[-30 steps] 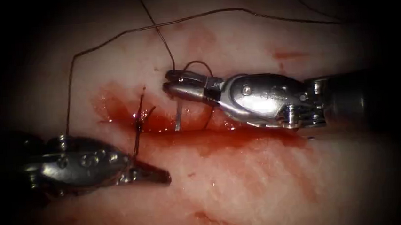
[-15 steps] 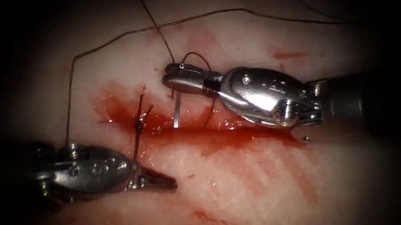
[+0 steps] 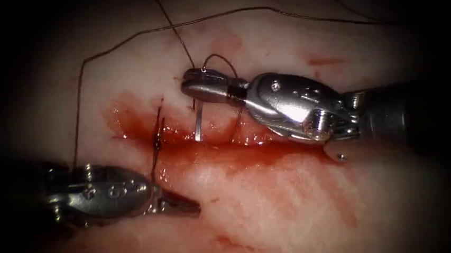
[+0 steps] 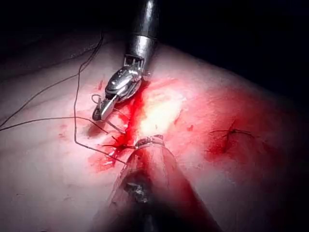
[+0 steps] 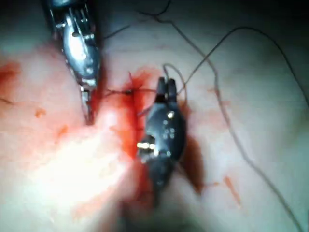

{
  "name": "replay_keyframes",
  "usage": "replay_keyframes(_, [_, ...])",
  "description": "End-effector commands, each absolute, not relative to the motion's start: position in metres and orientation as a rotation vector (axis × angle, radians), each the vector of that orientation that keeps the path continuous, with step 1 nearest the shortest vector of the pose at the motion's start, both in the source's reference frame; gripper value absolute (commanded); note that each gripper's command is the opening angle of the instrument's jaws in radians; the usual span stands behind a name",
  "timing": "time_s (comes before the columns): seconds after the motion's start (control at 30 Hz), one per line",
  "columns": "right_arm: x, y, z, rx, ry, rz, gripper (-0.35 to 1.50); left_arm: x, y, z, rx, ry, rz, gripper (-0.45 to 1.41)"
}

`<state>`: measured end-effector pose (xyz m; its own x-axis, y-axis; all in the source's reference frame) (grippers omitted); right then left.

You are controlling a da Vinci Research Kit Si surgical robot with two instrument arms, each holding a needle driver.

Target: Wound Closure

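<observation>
Gripping the needle [image 3: 199,124] near its upper end, right tool [image 3: 197,87] closed above the cut [image 3: 248,147], lower needle entering tissue [image 3: 273,208] | left tool [image 3: 180,202] closed and empty by the stitch | risk: thread loop snagging jaws | hidden: needle tip

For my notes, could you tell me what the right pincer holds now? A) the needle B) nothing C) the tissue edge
A: the right pincer is shut on the needle, whose silver shaft hangs from it down to the cut.
</observation>
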<state>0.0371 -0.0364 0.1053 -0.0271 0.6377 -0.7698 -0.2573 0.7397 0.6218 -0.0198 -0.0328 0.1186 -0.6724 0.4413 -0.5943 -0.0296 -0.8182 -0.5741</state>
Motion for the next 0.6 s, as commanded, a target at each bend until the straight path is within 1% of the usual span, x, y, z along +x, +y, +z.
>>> replay_keyframes(0.03, [0.0379, -0.0367, 0.1054, 0.350, 1.429, 0.736, -0.35, -0.0202, -0.0332, 0.1191, -1.107, -0.785, 2.532, -0.45])
replay_keyframes(0.27, [0.0381, -0.0375, 0.1054, 0.447, 1.417, 0.762, -0.35, -0.0199, -0.0332, 0.1190, -1.107, -0.790, 2.536, -0.45])
replay_keyframes(0.6, [0.0384, -0.0384, 0.1050, 0.505, 1.400, 0.766, -0.35, -0.0197, -0.0330, 0.1189, -1.109, -0.794, 2.537, -0.45])
